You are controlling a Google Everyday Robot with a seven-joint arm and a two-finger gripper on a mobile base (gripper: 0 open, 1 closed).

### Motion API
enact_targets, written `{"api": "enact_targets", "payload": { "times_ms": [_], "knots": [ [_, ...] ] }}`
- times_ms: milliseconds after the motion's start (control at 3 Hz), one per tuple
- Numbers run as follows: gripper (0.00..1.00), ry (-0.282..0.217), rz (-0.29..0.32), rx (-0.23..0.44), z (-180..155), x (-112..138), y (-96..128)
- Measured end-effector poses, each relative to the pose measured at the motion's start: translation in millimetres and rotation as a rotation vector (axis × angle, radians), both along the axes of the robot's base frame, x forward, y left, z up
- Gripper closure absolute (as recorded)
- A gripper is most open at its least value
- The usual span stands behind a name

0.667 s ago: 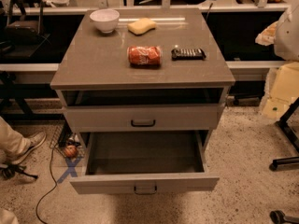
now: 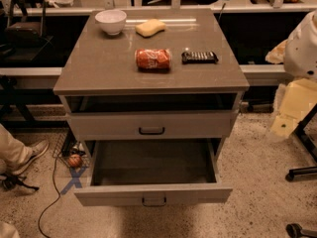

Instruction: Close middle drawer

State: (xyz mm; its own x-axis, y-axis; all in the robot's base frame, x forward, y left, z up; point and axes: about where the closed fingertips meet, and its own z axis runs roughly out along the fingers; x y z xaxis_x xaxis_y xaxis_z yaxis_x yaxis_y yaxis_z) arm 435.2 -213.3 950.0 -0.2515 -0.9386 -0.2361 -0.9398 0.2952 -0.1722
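The middle drawer (image 2: 154,194) is pulled far out at the bottom of the grey cabinet. Its flat front carries a small black bar handle (image 2: 154,201), and its dark grey inside (image 2: 153,162) is empty. Above it, the top drawer (image 2: 151,125), also with a black handle, is closed, with a dark gap under the cabinet top. The lowest drawer is hidden beneath the open one. My gripper (image 2: 290,110) hangs with the white and cream arm at the right edge. It is off to the right of the cabinet and apart from the drawers.
On the cabinet top (image 2: 99,68) are a white bowl (image 2: 111,21), a yellow sponge (image 2: 150,27), a red-orange can (image 2: 153,59) and a black bar-shaped item (image 2: 199,57). A person's leg and shoe (image 2: 22,155) and cables lie at the left. A chair base (image 2: 302,171) stands at the right.
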Motion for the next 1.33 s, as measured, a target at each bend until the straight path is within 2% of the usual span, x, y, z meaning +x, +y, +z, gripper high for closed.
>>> {"api": "enact_targets", "payload": {
  "times_ms": [333,1000,1333],
  "knots": [
    [0.00,0.106,-0.062,0.108,-52.4,-6.6,11.5],
    [0.00,0.366,-0.373,0.422,-203.1,-46.8,69.4],
    [0.00,0.378,-0.420,0.429,-231.7,-55.3,75.3]
  ]
}}
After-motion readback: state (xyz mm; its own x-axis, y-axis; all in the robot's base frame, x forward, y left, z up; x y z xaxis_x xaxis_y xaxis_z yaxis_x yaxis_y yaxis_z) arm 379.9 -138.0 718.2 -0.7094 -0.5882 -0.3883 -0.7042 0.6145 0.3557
